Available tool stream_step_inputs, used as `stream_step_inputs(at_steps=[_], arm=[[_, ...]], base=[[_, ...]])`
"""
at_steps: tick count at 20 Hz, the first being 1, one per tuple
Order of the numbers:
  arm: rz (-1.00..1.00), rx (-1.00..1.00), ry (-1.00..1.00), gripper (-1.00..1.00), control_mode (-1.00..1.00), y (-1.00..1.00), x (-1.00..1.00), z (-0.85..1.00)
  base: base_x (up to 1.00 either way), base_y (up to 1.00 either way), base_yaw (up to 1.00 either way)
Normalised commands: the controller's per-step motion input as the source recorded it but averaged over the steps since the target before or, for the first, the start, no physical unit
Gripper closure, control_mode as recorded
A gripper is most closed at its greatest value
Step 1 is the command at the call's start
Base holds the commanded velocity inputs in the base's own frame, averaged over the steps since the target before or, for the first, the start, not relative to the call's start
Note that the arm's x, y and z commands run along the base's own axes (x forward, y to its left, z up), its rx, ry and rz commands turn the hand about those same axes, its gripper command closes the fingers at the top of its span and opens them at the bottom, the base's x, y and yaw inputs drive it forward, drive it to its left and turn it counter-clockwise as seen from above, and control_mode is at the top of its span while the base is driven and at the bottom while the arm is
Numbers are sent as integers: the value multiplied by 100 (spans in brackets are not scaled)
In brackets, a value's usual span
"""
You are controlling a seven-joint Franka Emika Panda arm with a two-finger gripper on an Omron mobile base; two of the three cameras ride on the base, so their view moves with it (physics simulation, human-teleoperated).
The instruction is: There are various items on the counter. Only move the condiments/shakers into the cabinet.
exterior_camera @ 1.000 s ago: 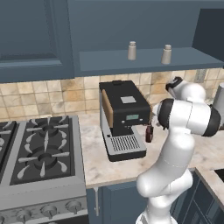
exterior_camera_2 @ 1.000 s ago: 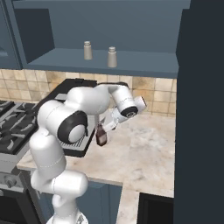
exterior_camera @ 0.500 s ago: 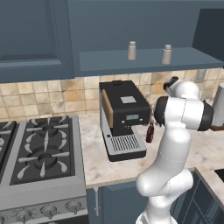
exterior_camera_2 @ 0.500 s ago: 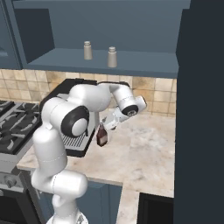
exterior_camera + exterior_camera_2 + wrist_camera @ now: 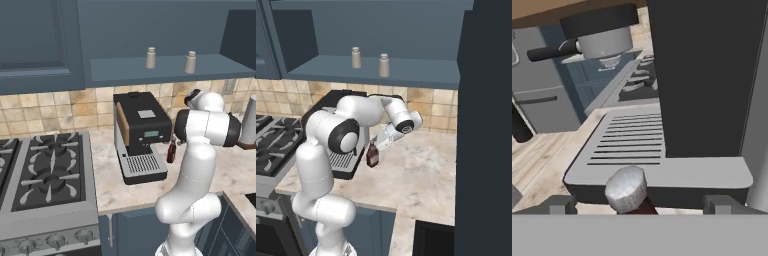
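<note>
Your arm bends forward from the base, elbow high, with the forearm angled down so the gripper (image 5: 378, 145) sits low over the counter (image 5: 421, 175), fingers spread wide. The dark bottle (image 5: 372, 155) stands upright just below it, beside the coffee machine (image 5: 140, 135); in the hand view you see its silver cap (image 5: 626, 187) between the fingertips, its body cut off. Farther back, both shakers (image 5: 356, 57) stand on the cabinet (image 5: 406, 70) shelf. Your forearm hides the fingertips in the left base view.
</note>
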Motion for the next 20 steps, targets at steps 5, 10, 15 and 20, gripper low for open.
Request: stream_step_inputs(at_steps=[5,10,15,20], arm=[[1,0,0,-100,-100,2,-15,-12],[1,0,0,100,-100,3,-22,-15],[0,0,1,100,-100,0,0,0],[0,0,-1,100,-100,0,-26,6]], base=[[0,0,0],[0,0,0],[0,0,0],[0,0,0]])
